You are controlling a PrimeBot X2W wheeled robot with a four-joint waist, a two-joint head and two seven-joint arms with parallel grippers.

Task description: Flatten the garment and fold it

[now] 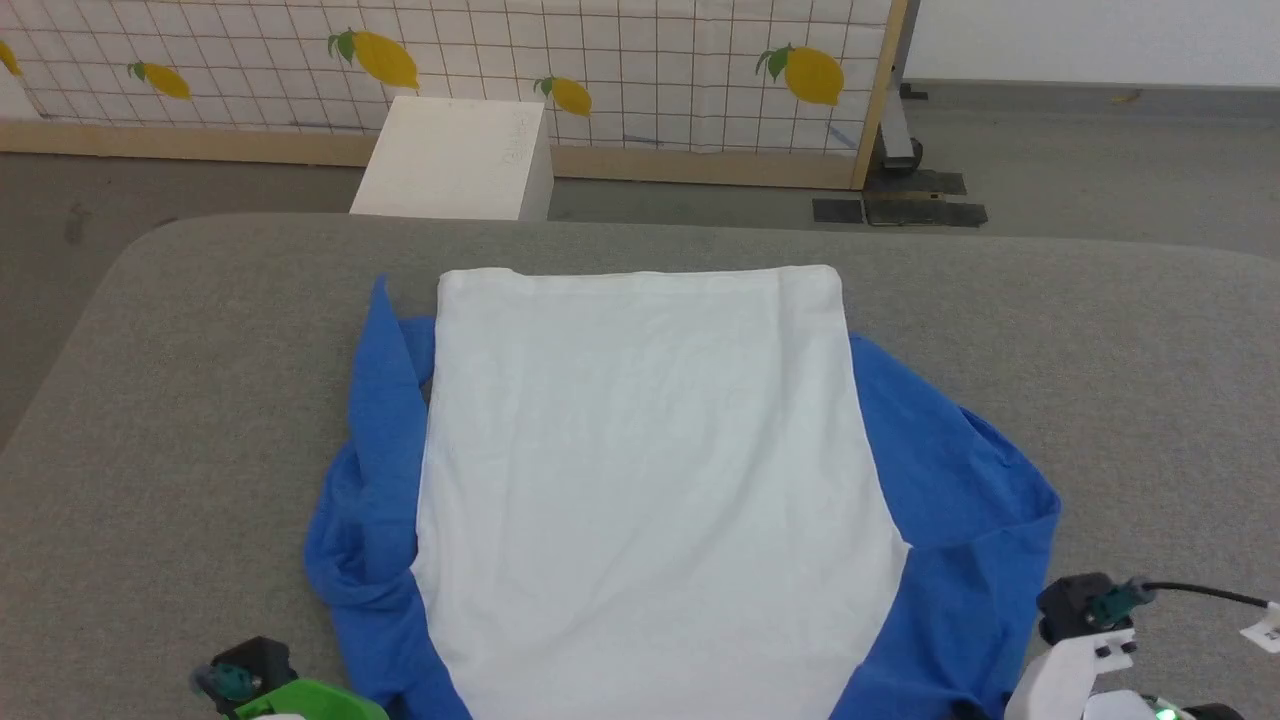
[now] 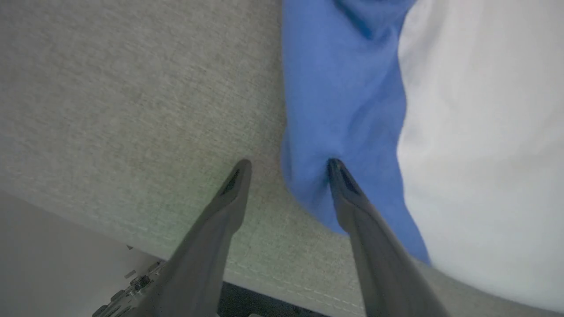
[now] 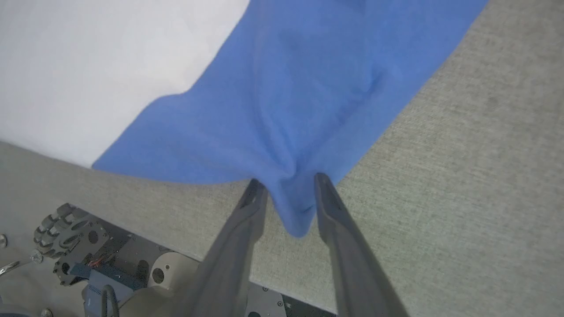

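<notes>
The left gripper (image 2: 288, 163) has its two fingers spread wide. The right gripper (image 3: 288, 178) has its fingers only partly apart. The left wrist (image 1: 245, 675) and right wrist (image 1: 1085, 605) sit low, one at each side.

A grey woven-fabric surface (image 1: 200, 400) with a rounded far-left corner spreads across the foreground, and its stitched near edge shows in the left wrist view. Beyond its far edge a plain white box (image 1: 450, 160) stands on the grey floor (image 1: 1100, 170), just in front of a screen (image 1: 650, 60) printed with a thin grid and yellow lemons, set in a pale wooden frame (image 1: 880, 90). By the frame's right post, dark flat plates (image 1: 925, 205) lie on the floor, and a white wall (image 1: 1100, 40) rises behind.
</notes>
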